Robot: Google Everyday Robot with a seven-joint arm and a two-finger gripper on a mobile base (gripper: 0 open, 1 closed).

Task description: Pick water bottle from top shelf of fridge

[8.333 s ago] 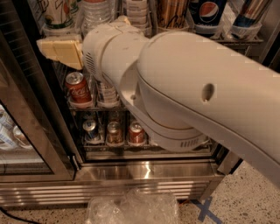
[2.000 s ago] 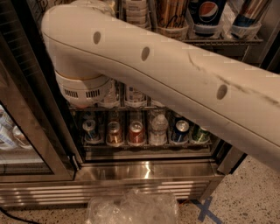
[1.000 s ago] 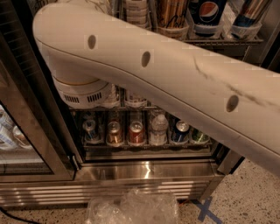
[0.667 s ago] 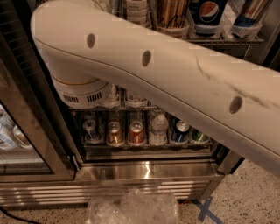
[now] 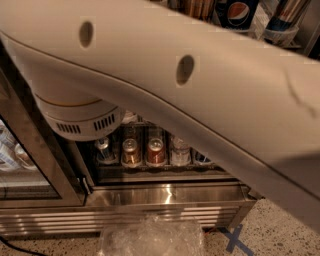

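My white arm (image 5: 165, 75) crosses almost the whole view from upper left to lower right, with its round joint (image 5: 82, 117) at the left. My gripper is out of view, somewhere past the arm. Most of the upper shelves are hidden behind the arm. Of the fridge I see the shiny steel base (image 5: 165, 196), the lowest wire rack with short cans (image 5: 142, 152), and a strip of an upper rack at the top right.
The dark-framed glass door (image 5: 35, 170) is shut at the left. A small clear bottle (image 5: 180, 150) stands among the bottom cans. A Pepsi can (image 5: 235, 12) shows top right. Crumpled clear plastic (image 5: 150, 237) and a blue tape cross (image 5: 232, 239) lie on the speckled floor.
My arm has swung to cover more of the view; the cans at the right of the bottom rack and most of the upper shelves are now hidden.
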